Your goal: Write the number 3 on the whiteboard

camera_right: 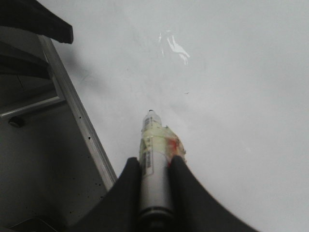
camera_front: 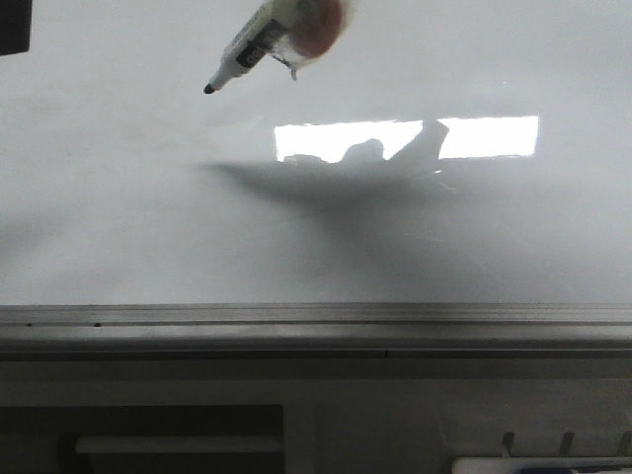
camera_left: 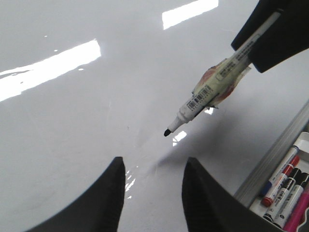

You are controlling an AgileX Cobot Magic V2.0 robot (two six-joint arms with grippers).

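- Front view: I see the whiteboard (camera_front: 118, 227) filling most of the frame, its grey frame edge (camera_front: 316, 326) along the near side. A marker (camera_front: 259, 39) hangs in from the far side, tilted, black tip pointing down-left and held above the surface, its shadow spread across the board near a bright rectangular reflection (camera_front: 484, 136). I can make out no drawn stroke on the board here.
- Left wrist view: my left gripper (camera_left: 153, 191) has its dark fingers (camera_left: 99, 203) spread apart with nothing between them, hovering over the bare board. The marker, wrapped in yellowish tape, is clamped by the right gripper (camera_left: 277, 31), tip just off the surface. Spare markers (camera_left: 285, 186) lie in a tray beyond the frame edge.
- Right wrist view: the right gripper's fingers (camera_right: 186, 193) are closed on the marker barrel, tip aimed at the board. I cannot tell whether the tip touches.
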